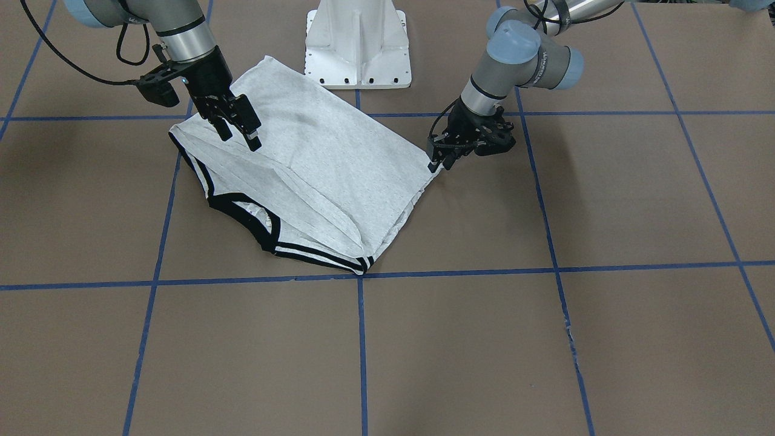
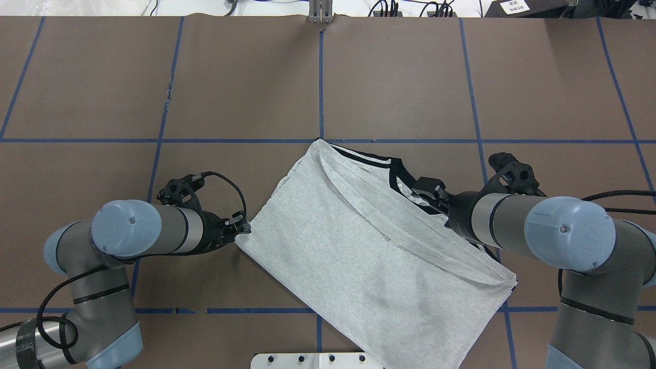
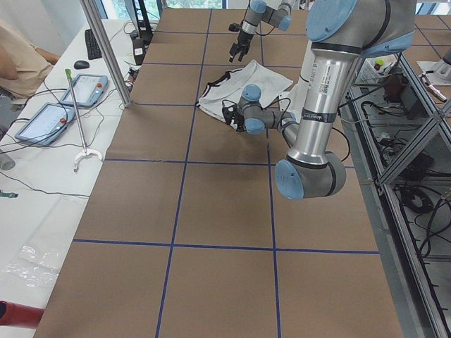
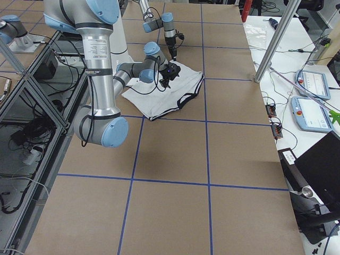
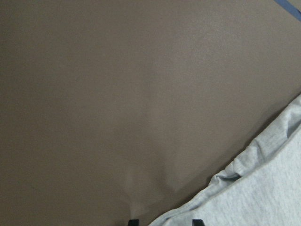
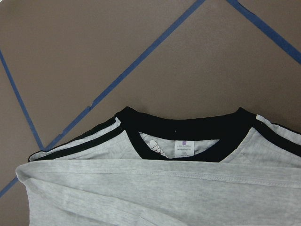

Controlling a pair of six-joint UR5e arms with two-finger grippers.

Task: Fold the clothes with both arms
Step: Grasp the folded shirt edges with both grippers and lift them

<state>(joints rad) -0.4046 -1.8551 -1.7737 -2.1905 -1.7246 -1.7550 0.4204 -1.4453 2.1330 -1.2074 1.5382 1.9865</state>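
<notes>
The grey T-shirt (image 2: pixel 369 241) lies on the brown table, folded over on itself, with its black collar (image 6: pixel 188 127) and striped trim toward the far side. My left gripper (image 1: pixel 439 163) sits low at the shirt's side corner. In the left wrist view its fingertips (image 5: pixel 133 221) stand apart, and the shirt's edge (image 5: pixel 263 188) lies between them, so it is open. My right gripper (image 1: pixel 242 130) hovers open just above the shirt near the collar end, holding nothing. The front print is hidden.
The white pedestal base (image 1: pixel 357 48) stands right behind the shirt. Blue tape lines (image 1: pixel 361 339) grid the table. Beside the table stand a metal post (image 3: pixel 106 53) and a side bench with tablets (image 3: pixel 77 88); a person's arm (image 3: pixel 21 49) shows there.
</notes>
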